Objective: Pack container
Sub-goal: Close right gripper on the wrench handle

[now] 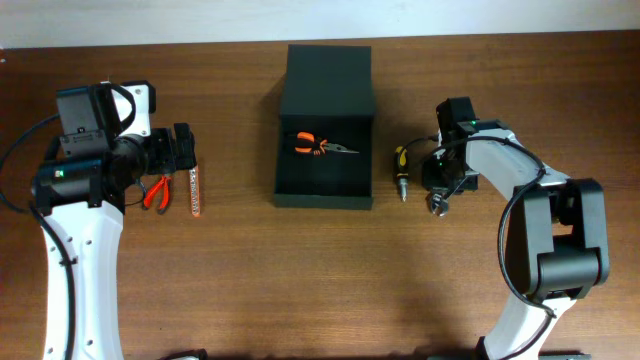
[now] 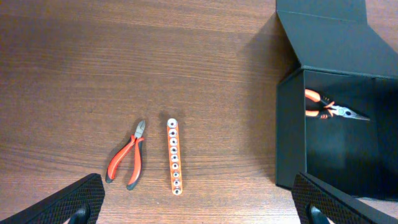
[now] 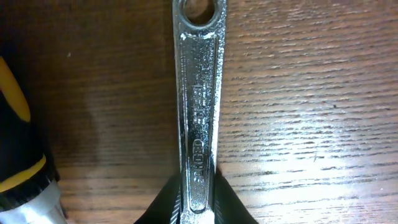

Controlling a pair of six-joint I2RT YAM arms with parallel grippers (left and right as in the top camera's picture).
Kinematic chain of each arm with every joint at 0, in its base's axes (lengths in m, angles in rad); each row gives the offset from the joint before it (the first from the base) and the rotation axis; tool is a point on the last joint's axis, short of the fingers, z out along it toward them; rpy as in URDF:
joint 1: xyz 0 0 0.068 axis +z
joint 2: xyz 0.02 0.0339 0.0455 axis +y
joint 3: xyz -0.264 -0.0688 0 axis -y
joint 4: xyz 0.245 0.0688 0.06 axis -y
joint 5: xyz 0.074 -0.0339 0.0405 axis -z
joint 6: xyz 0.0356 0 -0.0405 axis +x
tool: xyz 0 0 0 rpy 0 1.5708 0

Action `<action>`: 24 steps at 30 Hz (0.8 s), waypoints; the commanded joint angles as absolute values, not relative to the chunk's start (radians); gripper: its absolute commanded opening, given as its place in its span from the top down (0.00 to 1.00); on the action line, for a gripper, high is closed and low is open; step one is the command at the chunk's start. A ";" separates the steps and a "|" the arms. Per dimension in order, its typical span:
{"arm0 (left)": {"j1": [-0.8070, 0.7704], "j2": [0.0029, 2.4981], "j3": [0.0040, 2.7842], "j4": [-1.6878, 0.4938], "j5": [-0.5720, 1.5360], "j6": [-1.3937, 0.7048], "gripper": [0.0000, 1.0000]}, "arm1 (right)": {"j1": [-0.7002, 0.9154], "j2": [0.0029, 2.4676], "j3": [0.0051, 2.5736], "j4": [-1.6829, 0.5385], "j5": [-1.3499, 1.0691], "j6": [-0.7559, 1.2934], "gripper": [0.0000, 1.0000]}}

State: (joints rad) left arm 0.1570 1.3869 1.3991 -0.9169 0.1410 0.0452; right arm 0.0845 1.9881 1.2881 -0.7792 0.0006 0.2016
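Near side, right arm: the right hand (image 3: 198, 202) is closed narrow on the shank of a steel wrench (image 3: 199, 106), with its dark fingers (image 3: 163, 208) pressed against both edges. The wrench lies flat on the wooden surface (image 1: 300, 280), and its end with the hole points away from the hand. Just beside it lies a yellow-and-black screwdriver (image 3: 15, 130); overhead, this sits between the right hand and the container (image 1: 325, 185).

Left arm: the left hand (image 2: 196, 190) is spread wide, holds nothing and hangs above the surface. Below it are red-handled cutters (image 2: 127, 162) and an orange bit holder (image 2: 174, 157), side by side, close but not touching.

Centre: the container stands between the two arms, open. Orange-handled long-nose pliers (image 1: 315, 146) lie on its floor.

Far side: the lid (image 1: 328, 75) is folded back behind the box.
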 commanded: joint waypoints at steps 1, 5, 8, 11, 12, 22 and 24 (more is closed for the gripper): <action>0.162 1.391 1.421 -0.914 0.134 0.065 0.01 | 0.091 2.005 1.258 -0.764 0.013 0.199 0.85; 0.162 1.391 1.421 -0.914 0.134 0.065 0.01 | 0.091 2.005 1.258 -0.750 0.013 0.199 0.85; 0.162 1.391 1.421 -0.914 0.134 0.065 0.01 | 0.091 2.005 1.258 -0.742 0.013 0.199 0.78; 0.162 1.391 1.421 -0.914 0.134 0.065 0.01 | 0.091 2.005 1.258 -0.734 0.014 0.199 0.69; 0.162 1.391 1.421 -0.914 0.134 0.065 0.01 | 0.091 2.005 1.258 -0.728 0.013 0.195 0.68; 0.162 1.391 1.421 -0.914 0.134 0.065 0.01 | 0.091 2.005 1.258 -0.691 0.013 0.196 0.67; 0.162 1.391 1.421 -0.914 0.134 0.065 0.01 | 0.091 2.005 1.257 -0.702 0.013 0.195 0.76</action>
